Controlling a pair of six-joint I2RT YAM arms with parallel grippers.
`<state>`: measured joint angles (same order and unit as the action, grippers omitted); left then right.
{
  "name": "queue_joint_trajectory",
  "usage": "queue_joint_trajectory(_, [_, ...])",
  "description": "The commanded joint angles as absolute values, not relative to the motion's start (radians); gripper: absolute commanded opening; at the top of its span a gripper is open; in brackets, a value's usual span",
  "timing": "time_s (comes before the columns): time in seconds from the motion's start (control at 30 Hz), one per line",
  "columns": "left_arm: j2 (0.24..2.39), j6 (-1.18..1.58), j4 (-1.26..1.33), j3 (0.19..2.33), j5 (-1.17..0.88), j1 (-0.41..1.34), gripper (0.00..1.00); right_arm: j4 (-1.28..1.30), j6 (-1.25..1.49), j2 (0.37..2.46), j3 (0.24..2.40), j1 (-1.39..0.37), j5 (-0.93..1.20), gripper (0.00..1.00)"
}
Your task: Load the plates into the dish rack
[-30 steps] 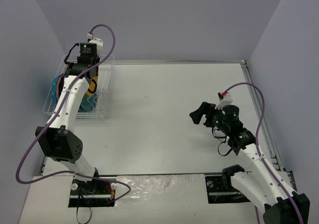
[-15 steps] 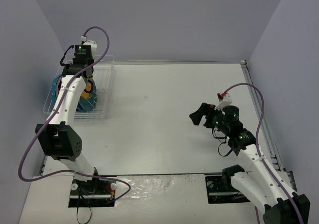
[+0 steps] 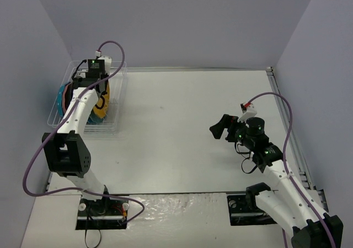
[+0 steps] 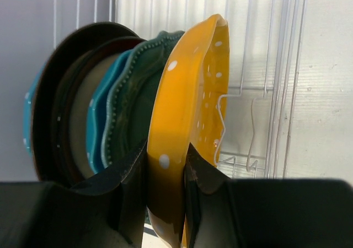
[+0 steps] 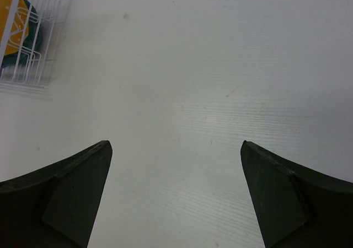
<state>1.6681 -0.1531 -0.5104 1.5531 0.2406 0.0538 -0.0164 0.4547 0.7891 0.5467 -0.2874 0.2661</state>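
The scalloped yellow plate with white dots (image 4: 190, 93) is clamped at its upper rim by the left gripper (image 4: 165, 173), whose fingers are closed narrowly on both faces. It is held upright on edge inside the clear plastic dish rack with thin white wire tines (image 4: 276, 93), which is set at the far left corner of the white table (image 3: 182, 110), close to the left wall. Just beside it on the left, a scalloped dark teal plate (image 4: 138, 88), a bright blue plate (image 4: 105, 110) and a smooth dark-rimmed plate (image 4: 66, 66) are stood in a tight row. On its right, bare tines are seen. The right gripper (image 5: 175, 144) is spread wide, gripping nothing, over bare table well apart from the rack.
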Motion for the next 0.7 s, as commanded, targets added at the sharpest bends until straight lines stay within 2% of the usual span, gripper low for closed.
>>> queue_joint_trajectory(0.0, [1.629, -0.133, -0.375, 1.565, 0.264, 0.037, 0.0, -0.054, 0.449, 0.773, 0.548, -0.279, 0.27, 1.0])
queue_joint_trajectory(0.13, [1.621, -0.121, -0.329, 1.508, 0.252, 0.036, 0.0, -0.054, 0.446, 0.771, 0.553, -0.279, 0.269, 1.0])
queue_joint_trajectory(0.17, [1.619, -0.119, -0.314, 1.497, 0.256, 0.037, 0.04, -0.053, 0.444, 0.772, 0.556, -0.279, 0.269, 1.0])
queue_joint_trajectory(0.23, [1.614, -0.117, -0.299, 1.478, 0.269, 0.037, 0.22, -0.051, 0.443, 0.773, 0.562, -0.279, 0.271, 1.0])
queue_joint_trajectory(0.43, [1.599, -0.116, -0.29, 1.468, 0.278, 0.035, 0.61, -0.04, 0.439, 0.767, 0.587, -0.279, 0.264, 1.0])
queue_joint_trajectory(0.53, [1.575, -0.107, -0.296, 1.474, 0.262, 0.035, 0.72, -0.036, 0.437, 0.769, 0.602, -0.279, 0.27, 1.0])
queue_joint_trajectory(0.67, [1.53, -0.089, -0.329, 1.506, 0.222, 0.036, 0.82, -0.023, 0.424, 0.764, 0.63, -0.279, 0.27, 1.0])
